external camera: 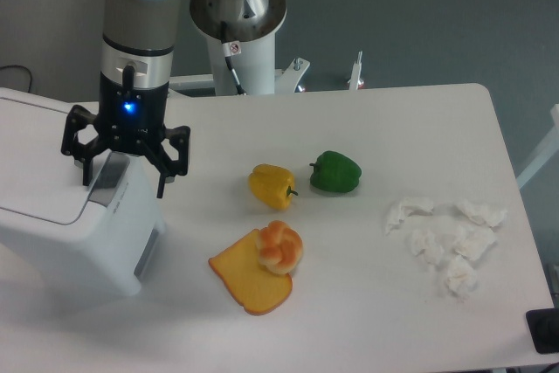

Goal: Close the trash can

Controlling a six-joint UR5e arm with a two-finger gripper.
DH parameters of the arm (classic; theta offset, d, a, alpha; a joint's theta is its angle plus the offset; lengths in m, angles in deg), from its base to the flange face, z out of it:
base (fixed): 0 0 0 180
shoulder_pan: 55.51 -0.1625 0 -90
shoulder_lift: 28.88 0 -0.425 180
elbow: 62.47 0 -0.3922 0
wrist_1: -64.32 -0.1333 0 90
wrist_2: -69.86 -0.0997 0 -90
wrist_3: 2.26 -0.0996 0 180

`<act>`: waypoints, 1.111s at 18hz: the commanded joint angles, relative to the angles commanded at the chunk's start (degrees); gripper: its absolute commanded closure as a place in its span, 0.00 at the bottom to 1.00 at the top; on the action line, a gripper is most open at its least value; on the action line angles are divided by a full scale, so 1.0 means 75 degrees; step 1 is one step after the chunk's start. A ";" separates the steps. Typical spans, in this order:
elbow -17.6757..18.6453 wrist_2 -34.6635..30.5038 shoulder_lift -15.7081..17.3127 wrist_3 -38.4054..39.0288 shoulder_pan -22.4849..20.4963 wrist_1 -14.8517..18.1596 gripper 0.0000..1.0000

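Note:
The trash can [83, 238] is a large white boxy bin at the table's left edge, its flat lid [39, 168] lying down on top. A grey latch tab [106, 174] shows at the lid's right end. My gripper [124, 183] hangs open directly over that end, one finger [86, 168] on the far side of the tab and the other finger [162, 179] off the bin's right side. Nothing is held between them.
A yellow pepper [272, 186] and a green pepper [335, 173] lie mid-table. A bread slice [249, 279] with a bun [280, 246] on it sits in front. Crumpled tissues [447, 238] are scattered at the right. The robot base [238, 28] stands behind.

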 joint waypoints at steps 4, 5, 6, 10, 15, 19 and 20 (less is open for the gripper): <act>0.0000 -0.0023 -0.0012 0.0000 0.0000 0.0011 0.00; 0.0000 -0.0023 -0.0012 0.0000 0.0000 0.0012 0.00; 0.0000 -0.0023 -0.0012 0.0000 0.0000 0.0012 0.00; -0.0012 -0.0023 0.0000 0.0000 0.0000 0.0012 0.00; -0.0128 0.0361 0.0035 0.0373 -0.0233 -0.0012 0.00; -0.0398 0.1136 0.0070 0.0528 -0.1076 -0.0023 0.00; -0.0514 0.1148 0.0001 0.0423 -0.1229 -0.0024 0.00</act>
